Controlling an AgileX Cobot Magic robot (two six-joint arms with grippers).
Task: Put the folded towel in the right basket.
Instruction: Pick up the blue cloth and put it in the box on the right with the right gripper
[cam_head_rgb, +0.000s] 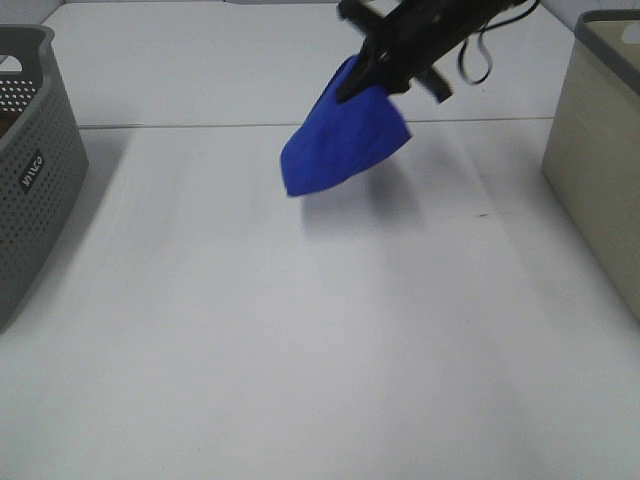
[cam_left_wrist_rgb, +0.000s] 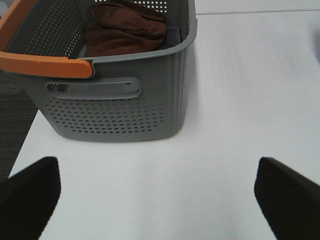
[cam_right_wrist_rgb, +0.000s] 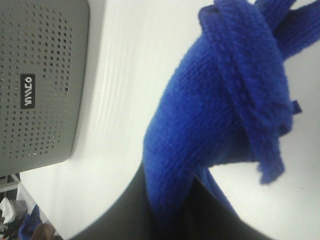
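Towel (cam_head_rgb: 345, 145) is up in the air, upper middle of the overhead frame. The right fingers (cam_head_rgb: 372, 62) are clamped on it and it hangs clear of the tabletop (cam_head_rgb: 300, 350), with its shadow underneath.

What I'd worry about, going across:

- **Left edge:** the gray basket (cam_head_rgb: 30, 170) with a brown cloth (cam_left_wrist_rgb: 125, 27) in it is the wrong one, so no drifting that way. The left fingers (cam_left_wrist_rgb: 27, 200) are spread wide with nothing in them, facing that basket, so they're no backup if things go south.
- **Middle:** the grip looks like it's only on the top bunch of cloth, and most of it dangles below. My guess is a quick swing could shake it loose or let the fold drop open.
- **Right edge:** the right basket (cam_head_rgb: 595, 150) is well apart from the towel and its wall is tall. If the carry isn't high enough, I reckon the dangling part catches the rim and drapes outside.

Looks-wise it's bright blue terry, nubbly, soft and floppy. It's bunched at the grip and fans into a rounded wedge below. From the right wrist view the fold looks a bit loose, with a stitched hem curling round the bundle.
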